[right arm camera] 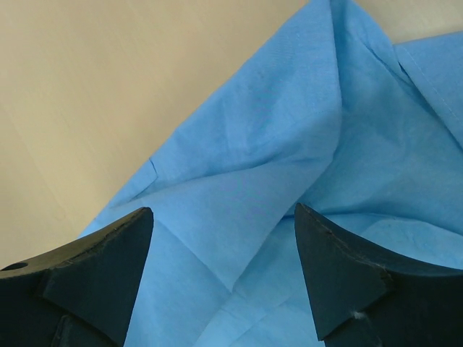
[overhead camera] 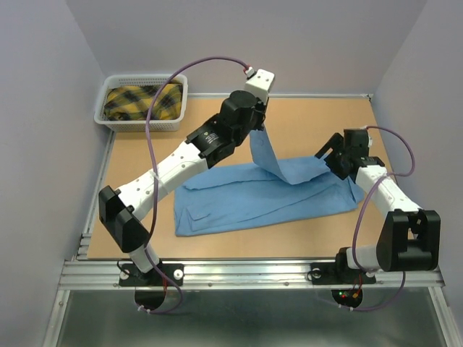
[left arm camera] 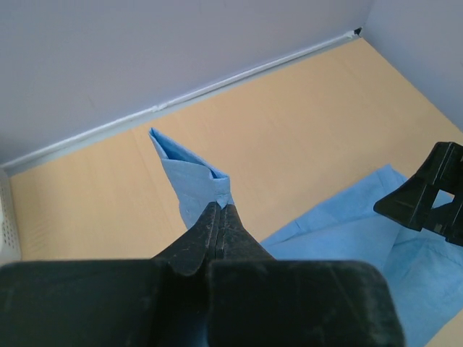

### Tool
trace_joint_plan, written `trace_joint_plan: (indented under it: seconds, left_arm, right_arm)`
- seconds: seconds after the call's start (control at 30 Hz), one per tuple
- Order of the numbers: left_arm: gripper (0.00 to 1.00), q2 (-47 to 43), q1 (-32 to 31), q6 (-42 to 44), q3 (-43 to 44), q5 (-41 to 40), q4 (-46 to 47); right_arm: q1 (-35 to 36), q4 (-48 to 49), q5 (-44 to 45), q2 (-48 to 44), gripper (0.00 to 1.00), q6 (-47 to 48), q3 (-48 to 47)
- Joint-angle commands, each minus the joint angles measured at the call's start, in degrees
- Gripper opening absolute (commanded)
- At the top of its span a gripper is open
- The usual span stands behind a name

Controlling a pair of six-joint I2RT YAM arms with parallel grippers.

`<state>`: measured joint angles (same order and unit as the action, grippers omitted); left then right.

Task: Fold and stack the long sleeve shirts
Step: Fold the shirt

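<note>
From above, the shirt [overhead camera: 260,201] lay flat across the counter [overhead camera: 304,116], its sleeve [overhead camera: 266,155] lifted by the left gripper [overhead camera: 258,129]. The right gripper [overhead camera: 329,155] hovered over the shirt's right end. A basket [overhead camera: 116,119] sat far left. Left wrist: the gripper was pinching the sleeve's cuff. Right wrist: the gripper was spread wide above blue cloth.

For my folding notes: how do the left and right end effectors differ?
The left end effector is shut on the blue shirt, holding part of it up; the right end effector is open and empty. The left is high, the right low over the shirt. Both are black.
</note>
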<state>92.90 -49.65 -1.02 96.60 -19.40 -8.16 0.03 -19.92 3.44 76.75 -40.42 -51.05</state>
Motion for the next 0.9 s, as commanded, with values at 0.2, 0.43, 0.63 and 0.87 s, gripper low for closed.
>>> trace_joint_plan:
  seconds: [0.2, 0.43, 0.63, 0.87]
  left_arm:
    - [0.00, 0.62, 1.75, 6.99, 8.79, 4.98, 7.81]
    - [0.00, -12.29, 1.84, 4.10, -12.54, 2.79, 16.94]
    - [0.00, -25.48, 2.54, -8.45, -38.21, -0.63, 28.38]
    - [0.00, -35.59, 2.63, -27.87, -59.22, -3.89, 29.78]
  right_arm:
    - [-3.37, 9.11, -5.11, 0.77, 0.83, -2.03, 0.85]
    - [-4.69, 12.45, -5.81, 0.77, 0.82, -2.38, 6.92]
    - [-4.78, 15.35, -7.84, 0.51, 0.82, -3.17, 12.02]
    - [-4.78, 16.41, -9.85, -2.74, 0.81, -2.73, 14.31]
